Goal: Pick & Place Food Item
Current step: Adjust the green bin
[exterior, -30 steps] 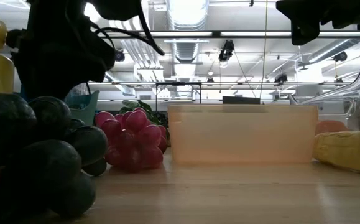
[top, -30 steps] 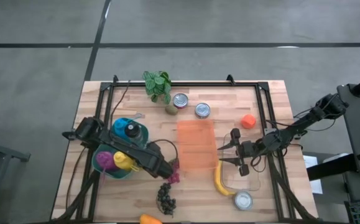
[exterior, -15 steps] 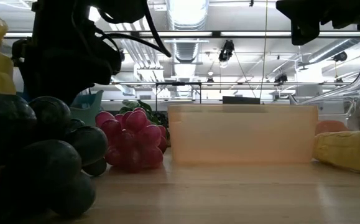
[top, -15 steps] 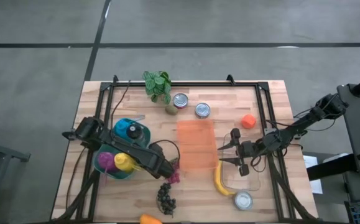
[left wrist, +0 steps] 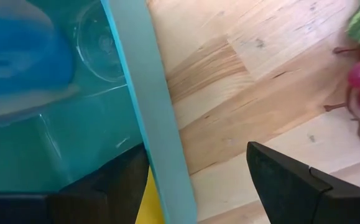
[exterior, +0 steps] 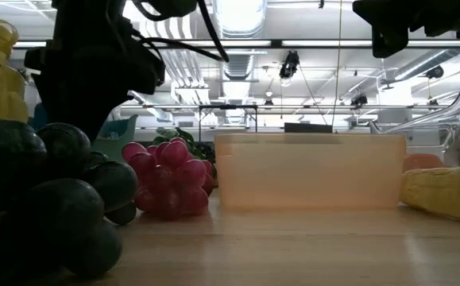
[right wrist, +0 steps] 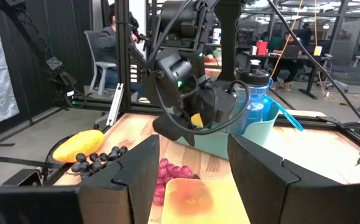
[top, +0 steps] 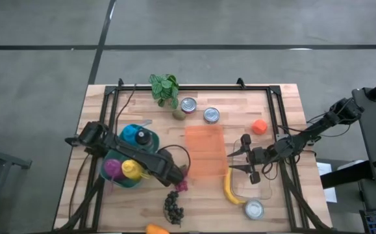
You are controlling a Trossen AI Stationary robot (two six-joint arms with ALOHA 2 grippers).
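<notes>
From my seat, nearest the low camera sit the dark grapes [exterior: 43, 202], and just behind them the red grapes [top: 181, 184], which I take to be the food item, lying on the table beside the near left corner of the orange tray [top: 204, 151]. I judge the bunch light, soft and easily bruised, with loose berries that could roll or tear off; I would pinch across the thick middle of the cluster or the stem, gently.

The left gripper [top: 173, 175] hovers just left of the tray, above and beside the red grapes, fingers spread wide, holding and straddling the rim of the teal bin [left wrist: 148, 106].

Right of the tray, the right gripper [top: 243, 156] waits over the clear container [top: 256, 187], fingers parted and empty, near the banana [top: 232, 189].
</notes>
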